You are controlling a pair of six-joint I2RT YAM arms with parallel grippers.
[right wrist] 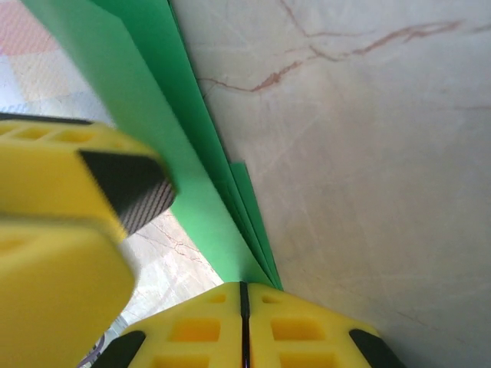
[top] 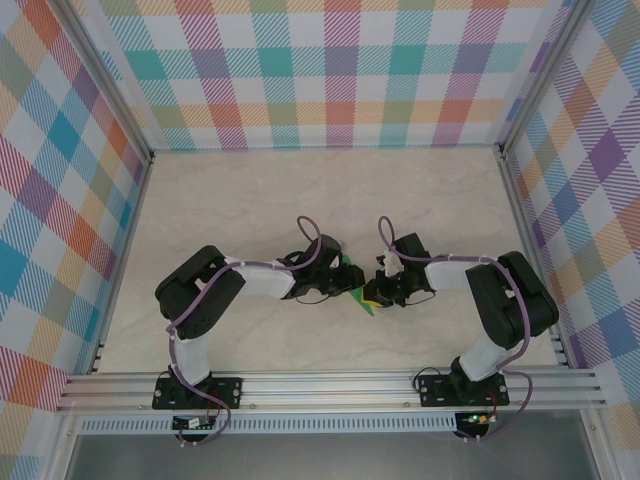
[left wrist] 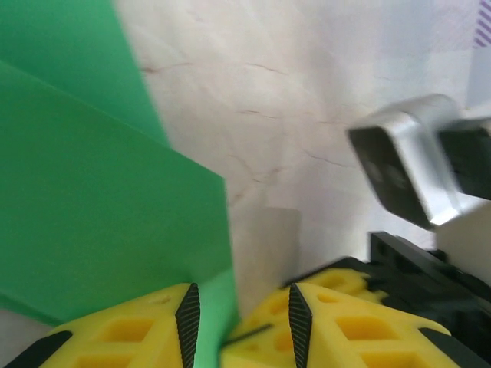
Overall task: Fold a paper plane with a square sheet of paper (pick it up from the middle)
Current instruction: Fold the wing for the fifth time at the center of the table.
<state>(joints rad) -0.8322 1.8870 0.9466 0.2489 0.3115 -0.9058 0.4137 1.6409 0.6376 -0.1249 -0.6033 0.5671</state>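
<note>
**Presently: sheet pinched by right tool, left tool part-open at its edge**

Finding 1, location. The folded green sheet [top: 356, 294] sits between the two tools, directly ahead of both sets of tips, where the arms meet over the middle of the tabletop [top: 300, 190]. Whether its lower edge touches the tabletop cannot be told.

Finding 2, right tool [right wrist: 244, 295]. Its jaws are fully closed, pad against pad. The layered edges of the sheet [right wrist: 153, 115] converge into the seam between them, so this tool has hold of the paper. At least three stacked edges run away from the tips, which indicates lengthwise folds are already in place. In my judgement the grip is taken at the point where the layers meet so that they stay stacked and cannot spring apart.

Finding 3, left tool [left wrist: 242, 307]. Its jaws stand partly apart with a clear gap. A strip of the sheet [left wrist: 100, 215] enters that gap against the left-hand pad, and the right tool's yellow finger fills most of the rest of it. Nothing is clamped here. One of its fingers [right wrist: 69, 207] appears in the right wrist view, just beside the sheet's face.

Finding 4, assessment. The left tool appears positioned to close on the free flap while the right tool acts as the anchor, as needed to press or turn a crease.

Finding 5, risk. Both tools crowd one short length of thin paper. A pull from either side may tear it or slip it out of alignment.
</note>
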